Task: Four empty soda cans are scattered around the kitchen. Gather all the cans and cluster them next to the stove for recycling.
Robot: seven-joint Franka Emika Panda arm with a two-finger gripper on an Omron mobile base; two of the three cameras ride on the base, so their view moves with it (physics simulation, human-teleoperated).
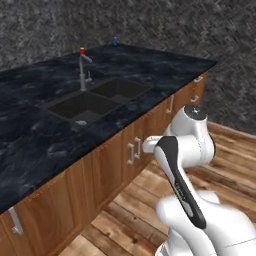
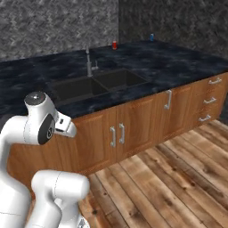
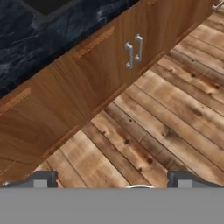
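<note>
Two soda cans stand on the tabletop (image 2: 178, 62): one red can (image 2: 114, 45) and one blue can (image 2: 152, 37). One faucet (image 2: 89, 62) serves two sink basins (image 2: 100, 84).

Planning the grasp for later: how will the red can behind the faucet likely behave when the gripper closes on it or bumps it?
The red can stands upright, small and narrow, so a nudge near its top would probably tip it. As a cylinder, once down it could roll on the smooth dark counter. Being an empty can, it is likely light and may dent if squeezed hard.
</note>
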